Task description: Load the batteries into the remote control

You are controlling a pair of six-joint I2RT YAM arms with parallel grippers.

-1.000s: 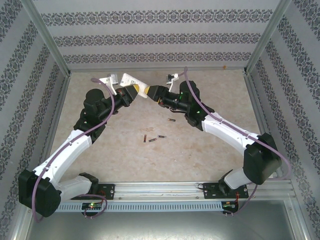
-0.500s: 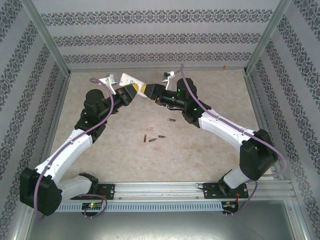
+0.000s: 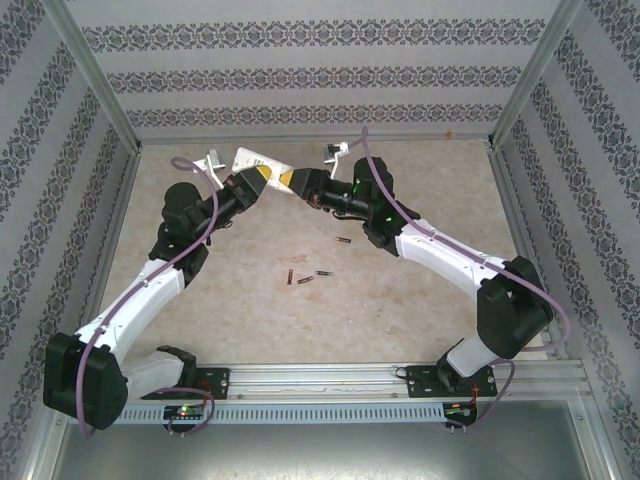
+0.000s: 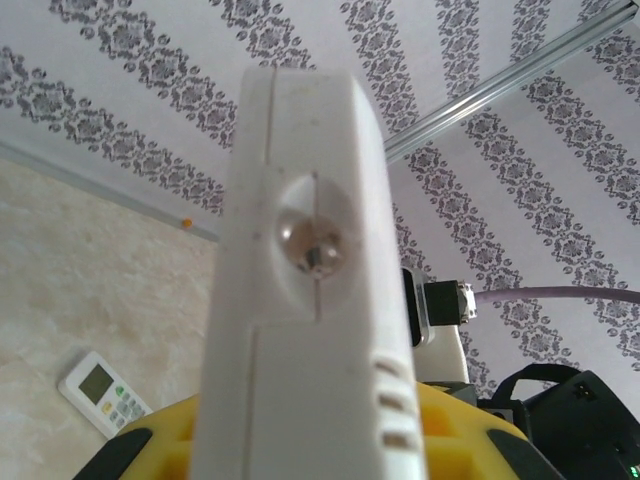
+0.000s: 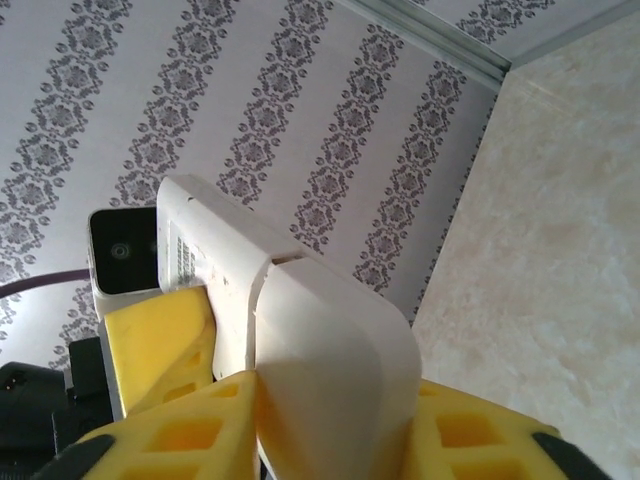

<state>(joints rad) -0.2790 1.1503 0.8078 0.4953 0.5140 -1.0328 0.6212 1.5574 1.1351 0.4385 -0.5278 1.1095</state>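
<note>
Up near the table's [image 3: 420, 300] 12 o'clock edge, the left gripper [image 3: 252, 183] is clamped tight on the white remote [image 3: 258, 161], which is held off the surface. The right gripper [image 3: 292, 180] is closing on both sides of the remote's other end. Four batteries [image 3: 323, 273] lie loose mid-table, toward 6 o'clock from the remote.

Illegible fine print on remote control [image 5: 232, 282]
</note>
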